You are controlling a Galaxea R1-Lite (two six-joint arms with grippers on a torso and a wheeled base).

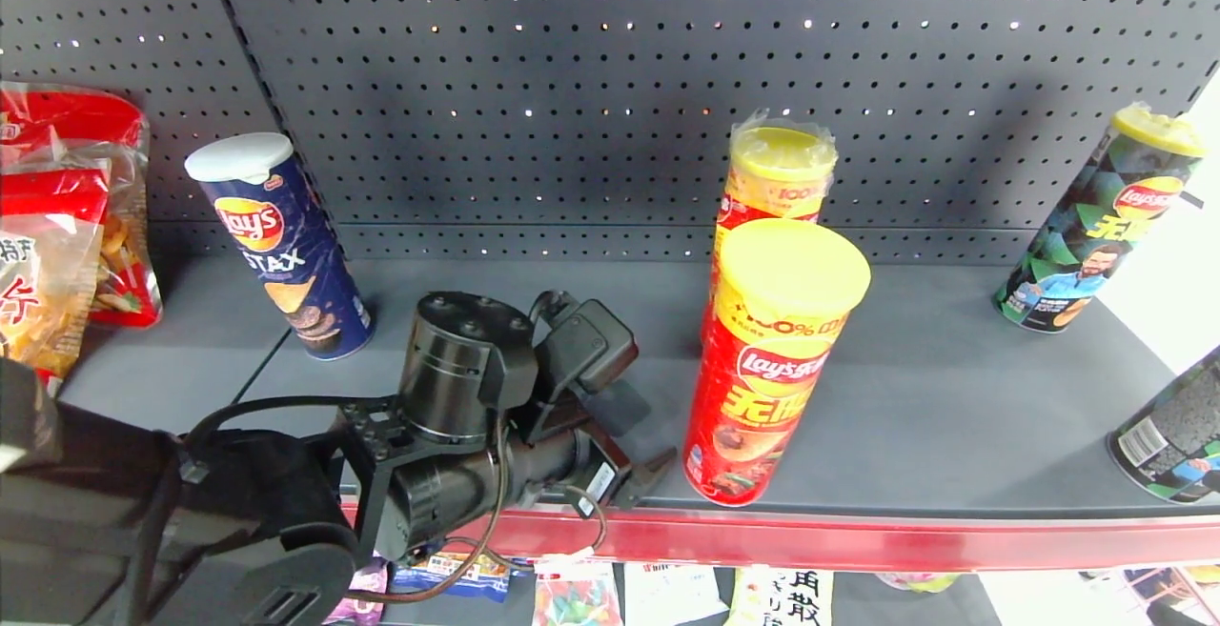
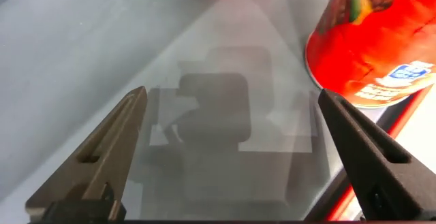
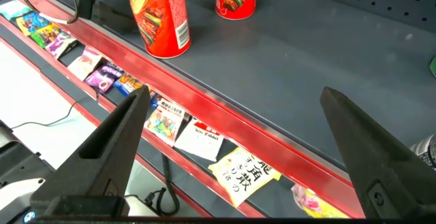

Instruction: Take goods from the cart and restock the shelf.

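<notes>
We face a dark grey pegboard wall (image 1: 610, 83), with pinpricks of light showing through some of its holes. Below it runs a grey shelf (image 1: 953, 397) with a red front rail (image 1: 858, 542). Past its right end we see bright white.

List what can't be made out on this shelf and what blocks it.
- Head view: rear red cylindrical chip can with yellow lid, lower body hidden behind the front red chip can.
- Head view: dark patterned can, mostly cut off by the right edge.
- Head view: small packets below, partly behind the red shelf rail, cut by the bottom edge.
- Left wrist view: front red chip can, base only.
</notes>
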